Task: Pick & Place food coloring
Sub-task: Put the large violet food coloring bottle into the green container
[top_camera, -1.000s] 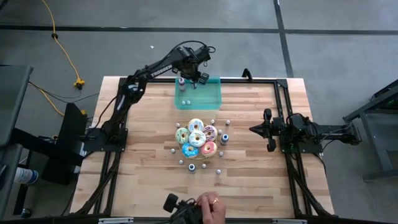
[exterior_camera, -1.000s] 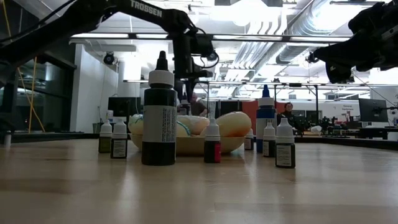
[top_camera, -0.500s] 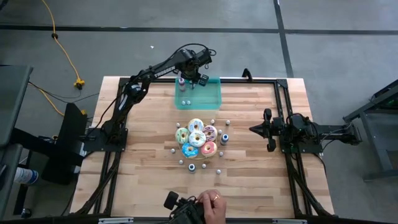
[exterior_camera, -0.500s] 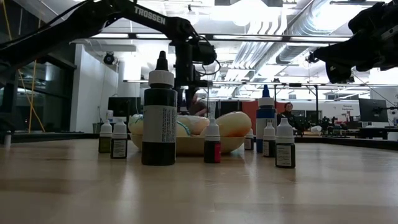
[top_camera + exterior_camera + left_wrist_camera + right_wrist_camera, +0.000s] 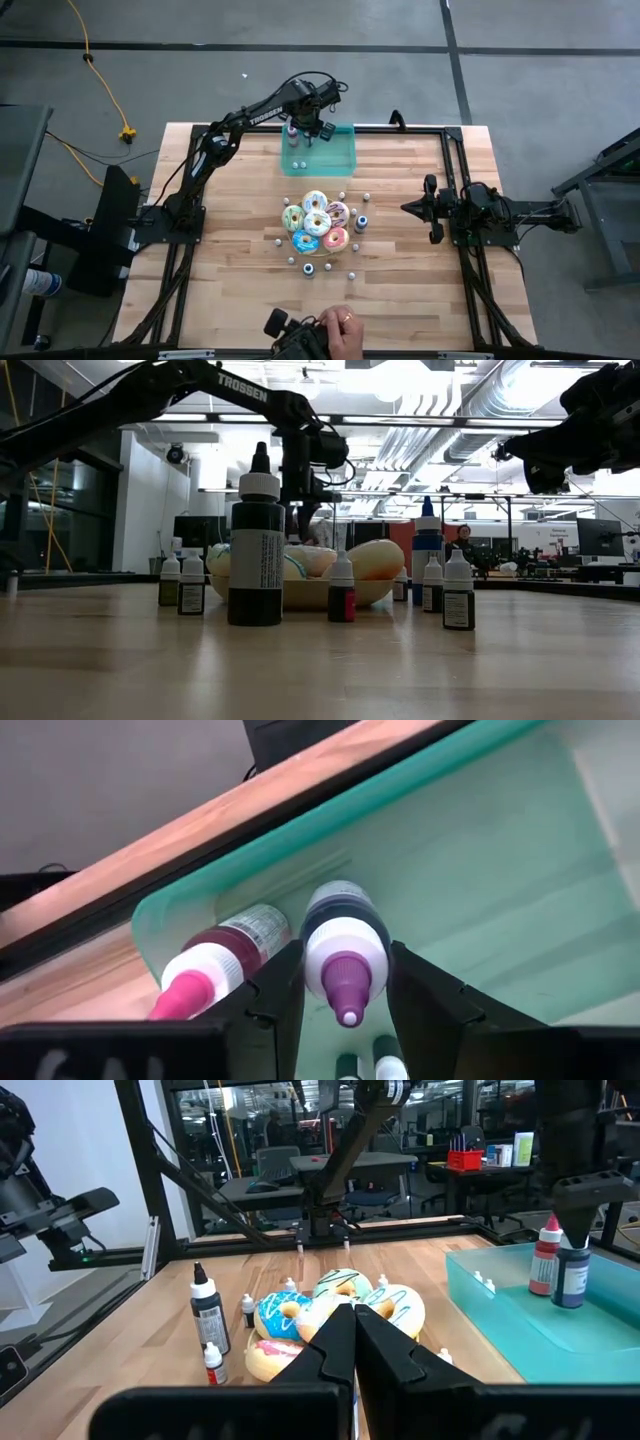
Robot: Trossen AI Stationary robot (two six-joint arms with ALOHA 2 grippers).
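Over the teal tray (image 5: 330, 155) at 12 o'clock, my left gripper (image 5: 345, 985) brackets a purple-tipped food coloring bottle (image 5: 343, 940), fingers loosening. Risk: it tips against the pink-tipped bottle (image 5: 215, 965) alongside. Right gripper (image 5: 352, 1338) pressed together, waiting at 3 o'clock.

Robotics lab: exposed ducts (image 5: 520, 400), workstations (image 5: 480, 1155).

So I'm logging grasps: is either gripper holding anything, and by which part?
The left gripper has a purple-tipped bottle between its fingers at the white cap and shoulder, standing in the tray; whether it grips cannot be told. The right gripper holds nothing.
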